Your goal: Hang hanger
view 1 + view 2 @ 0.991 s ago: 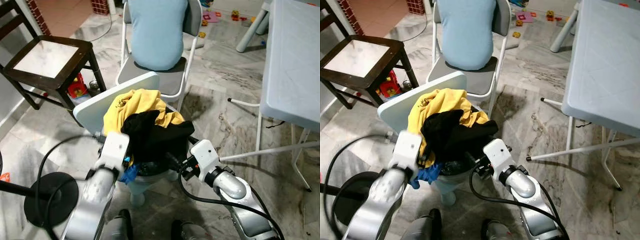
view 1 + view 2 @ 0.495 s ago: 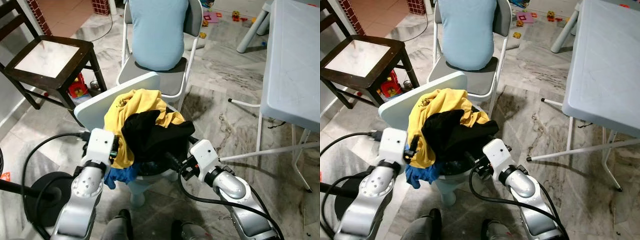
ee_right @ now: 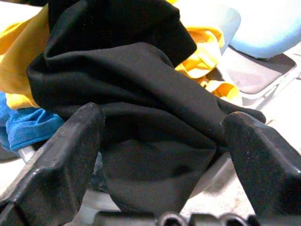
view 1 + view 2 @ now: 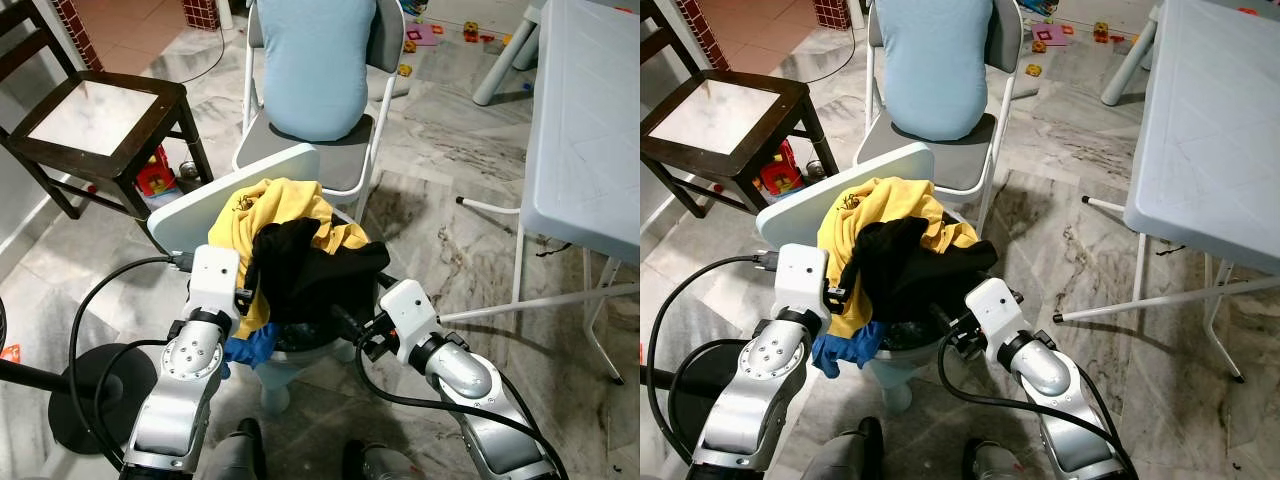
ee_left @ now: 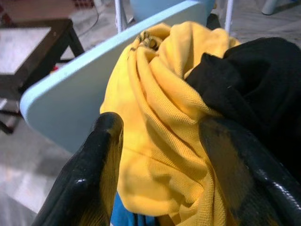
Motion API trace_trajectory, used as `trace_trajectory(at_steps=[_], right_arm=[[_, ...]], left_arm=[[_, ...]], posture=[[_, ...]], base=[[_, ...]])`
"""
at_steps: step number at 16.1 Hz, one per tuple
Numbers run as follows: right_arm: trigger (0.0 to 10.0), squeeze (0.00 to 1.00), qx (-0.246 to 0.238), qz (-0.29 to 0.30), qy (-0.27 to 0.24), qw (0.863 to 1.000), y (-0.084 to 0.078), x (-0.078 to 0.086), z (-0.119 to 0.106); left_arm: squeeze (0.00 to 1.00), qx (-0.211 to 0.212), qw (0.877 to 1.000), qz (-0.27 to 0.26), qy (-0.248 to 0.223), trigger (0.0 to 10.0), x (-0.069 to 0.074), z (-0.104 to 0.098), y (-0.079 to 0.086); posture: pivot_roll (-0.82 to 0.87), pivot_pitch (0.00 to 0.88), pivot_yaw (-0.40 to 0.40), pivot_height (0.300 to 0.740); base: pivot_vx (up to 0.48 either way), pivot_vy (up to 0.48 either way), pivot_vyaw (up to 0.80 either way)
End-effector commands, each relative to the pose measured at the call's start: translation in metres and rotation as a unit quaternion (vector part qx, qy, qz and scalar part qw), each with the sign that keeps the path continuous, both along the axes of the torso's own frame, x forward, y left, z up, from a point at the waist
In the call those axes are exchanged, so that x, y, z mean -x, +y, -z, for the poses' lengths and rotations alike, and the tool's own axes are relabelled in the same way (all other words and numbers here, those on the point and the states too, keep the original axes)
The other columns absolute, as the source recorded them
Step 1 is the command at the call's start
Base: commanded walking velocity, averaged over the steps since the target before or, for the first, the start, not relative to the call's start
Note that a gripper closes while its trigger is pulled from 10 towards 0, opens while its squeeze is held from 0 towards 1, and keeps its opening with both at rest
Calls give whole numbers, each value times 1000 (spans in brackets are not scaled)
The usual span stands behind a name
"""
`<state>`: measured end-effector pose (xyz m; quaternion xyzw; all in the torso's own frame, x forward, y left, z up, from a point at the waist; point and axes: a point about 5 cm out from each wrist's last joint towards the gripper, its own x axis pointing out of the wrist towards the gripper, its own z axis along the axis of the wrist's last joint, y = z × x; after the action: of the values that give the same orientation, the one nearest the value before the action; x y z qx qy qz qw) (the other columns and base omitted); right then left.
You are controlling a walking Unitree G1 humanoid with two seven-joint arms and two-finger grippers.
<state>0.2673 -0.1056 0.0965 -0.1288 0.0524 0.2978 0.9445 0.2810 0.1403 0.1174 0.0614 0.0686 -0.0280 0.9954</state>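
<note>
- Looking for the hanger, you find no hanger visible: a pile of clothes sits on a small pale stool (image 4: pixel 190 215), yellow shirt (image 4: pixel 270 205) toward the left side, black garment (image 4: pixel 310 265) in the middle, blue cloth (image 4: pixel 250 345) hanging low.
- Left gripper (image 5: pixel 160 155): fingers spread, straddling the yellow shirt, not pinching.
- Right gripper (image 3: pixel 160 155): fingers wide apart around the black garment.
- Hanger direction and long axis: cannot tell (presumably buried in the pile).
- Both arms are about equally near the pile.

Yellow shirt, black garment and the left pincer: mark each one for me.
yellow shirt (image 5: pixel 160 122), left wrist view, on its bunched front folds.
black garment (image 3: pixel 141 94), right wrist view, on the draped middle fold.
left pincer (image 5: pixel 162 155), left wrist view, midway between its spread fingertips.
</note>
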Motion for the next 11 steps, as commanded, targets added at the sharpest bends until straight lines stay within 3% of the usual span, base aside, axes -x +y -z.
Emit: trace_trajectory(at_steps=[1, 2, 11], right_arm=[[10000, 0, 4, -6, 6, 1000, 0, 2, 4], [10000, 0, 4, -6, 6, 1000, 0, 2, 4], [10000, 0, 7, -9, 4, 1000, 1, 5, 4]], left_arm=[[0, 21, 999, -5, 31, 3137, 3, 12, 2], [0, 32, 999, -4, 39, 0, 3, 15, 1], [0, 44, 998, -2, 48, 0, -1, 23, 3]], posture=[[-6, 250, -58, 740], [-9, 248, -59, 740], [-38, 256, -54, 740]], base=[[0, 0, 0], [0, 0, 0], [0, 0, 0]])
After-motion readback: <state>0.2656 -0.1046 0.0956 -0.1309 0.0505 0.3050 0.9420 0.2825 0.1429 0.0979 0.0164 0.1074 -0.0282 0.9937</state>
